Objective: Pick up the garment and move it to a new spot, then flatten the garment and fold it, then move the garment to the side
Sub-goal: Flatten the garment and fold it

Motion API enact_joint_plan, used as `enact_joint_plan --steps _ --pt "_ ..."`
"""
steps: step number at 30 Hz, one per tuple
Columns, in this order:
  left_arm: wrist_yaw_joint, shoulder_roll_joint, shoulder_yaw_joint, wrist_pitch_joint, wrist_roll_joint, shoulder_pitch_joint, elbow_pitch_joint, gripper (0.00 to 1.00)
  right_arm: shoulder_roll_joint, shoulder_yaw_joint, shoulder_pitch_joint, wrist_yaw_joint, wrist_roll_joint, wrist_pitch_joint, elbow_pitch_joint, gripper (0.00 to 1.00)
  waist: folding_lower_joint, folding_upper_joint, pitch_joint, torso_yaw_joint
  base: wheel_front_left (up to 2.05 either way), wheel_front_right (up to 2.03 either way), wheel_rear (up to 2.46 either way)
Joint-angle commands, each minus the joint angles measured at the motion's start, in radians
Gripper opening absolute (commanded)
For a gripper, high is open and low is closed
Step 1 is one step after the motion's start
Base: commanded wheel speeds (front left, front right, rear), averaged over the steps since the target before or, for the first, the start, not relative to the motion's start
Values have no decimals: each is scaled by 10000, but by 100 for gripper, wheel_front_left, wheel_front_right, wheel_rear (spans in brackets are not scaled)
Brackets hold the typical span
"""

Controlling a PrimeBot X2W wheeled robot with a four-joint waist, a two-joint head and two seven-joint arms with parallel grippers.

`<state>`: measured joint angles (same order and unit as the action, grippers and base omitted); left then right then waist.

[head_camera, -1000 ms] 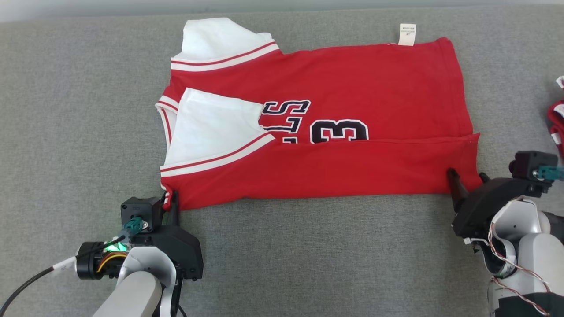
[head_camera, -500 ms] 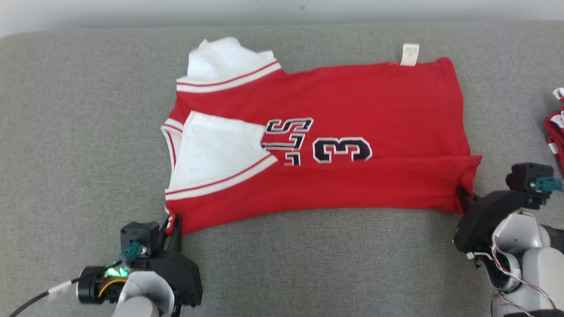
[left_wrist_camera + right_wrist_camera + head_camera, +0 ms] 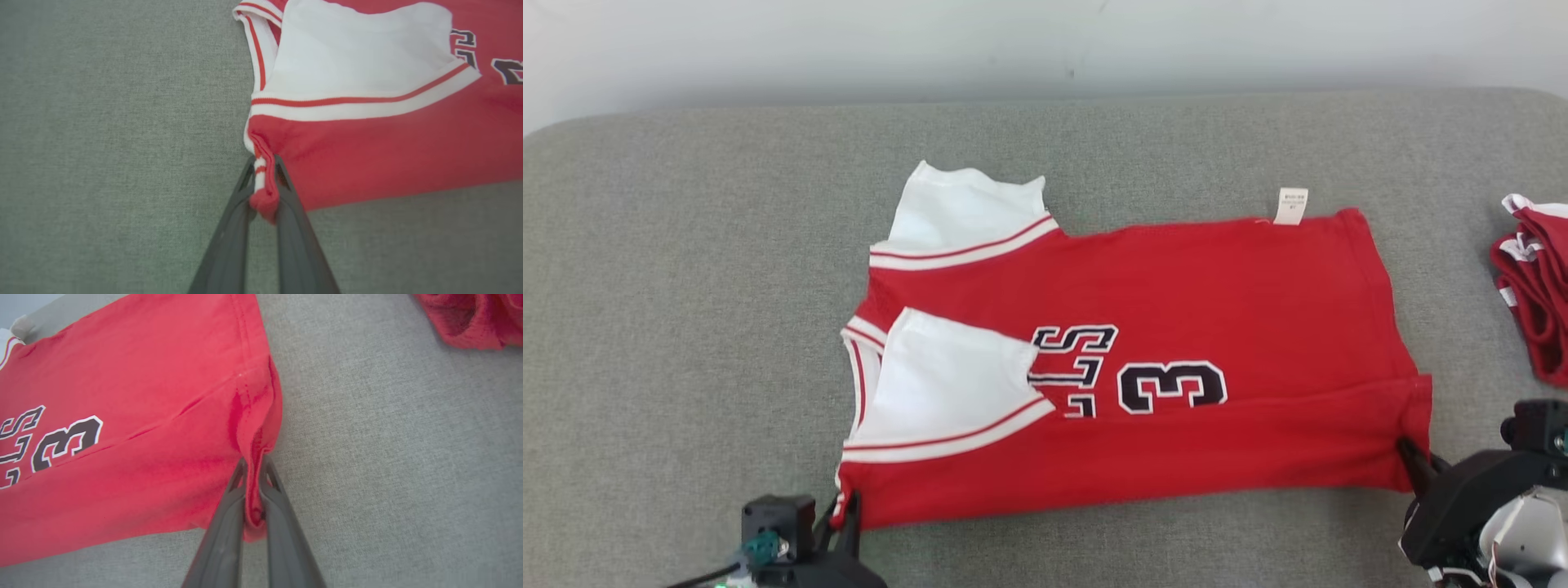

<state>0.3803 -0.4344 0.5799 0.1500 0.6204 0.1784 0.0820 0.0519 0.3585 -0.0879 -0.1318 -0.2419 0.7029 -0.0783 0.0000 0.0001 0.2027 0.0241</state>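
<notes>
The garment (image 3: 1176, 310) is a red jersey with white sleeves and a dark "3", lying sideways on the grey padded surface, its near long edge folded over. At its near left corner my left gripper (image 3: 845, 506) is shut on the white-trimmed shoulder edge; the left wrist view shows the garment (image 3: 388, 143) bunched between the left gripper (image 3: 263, 163) fingers. My right gripper (image 3: 1413, 457) is shut on the near right hem corner. In the right wrist view the garment (image 3: 143, 396) hem is pinched in the right gripper (image 3: 253, 463).
A second red and white garment (image 3: 1531, 286) lies crumpled at the right edge of the surface, also seen as a red heap (image 3: 470, 318) in the right wrist view. A pale wall (image 3: 1013, 41) runs behind the grey surface (image 3: 686, 286).
My right gripper has shut on the hem corner. The camera has tilted up, so the whole scene sits lower in the head view. The near edge now rises slightly at both held corners.
</notes>
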Motion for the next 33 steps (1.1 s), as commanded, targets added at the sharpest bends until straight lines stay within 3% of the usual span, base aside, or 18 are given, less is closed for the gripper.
enact_joint_plan --steps 1,12,13,14,15,25,29,33 --pt "126 -181 24 115 34 -272 -141 0 -15 80 201 28 -127 43 -82 0 0 -1 -38 -20 0 0 0" --pt "775 -429 -7 459 302 -1496 -1024 0 -17 194 1229 28 -1025 -284 421 0 0 -1 -297 -21 0 0 0" --pt "788 -453 -23 431 278 -1523 -1006 31 -16 145 1241 28 -1035 -338 434 0 0 -1 -325 -33 0 0 0" --pt "817 -474 -32 423 275 -1561 -981 100 -16 112 1266 28 -1062 -391 478 58 0 -1 -352 -45 0 0 0" --pt "858 -466 -64 404 294 -1607 -959 100 -18 93 1289 28 -1042 -426 507 100 0 -1 -376 -54 0 0 0" --pt "1057 -971 -447 534 155 -1166 -1531 100 -28 546 722 28 28 -383 -555 100 0 -1 -481 -84 0 0 0" --pt "760 -1329 -553 660 -133 -141 -1698 100 -28 365 -28 28 482 -36 -1126 100 0 -1 -233 -108 0 0 0" --pt "337 -1275 -542 765 -266 983 -1397 100 39 -65 -872 28 757 244 -1258 100 0 -1 82 -185 0 0 0"
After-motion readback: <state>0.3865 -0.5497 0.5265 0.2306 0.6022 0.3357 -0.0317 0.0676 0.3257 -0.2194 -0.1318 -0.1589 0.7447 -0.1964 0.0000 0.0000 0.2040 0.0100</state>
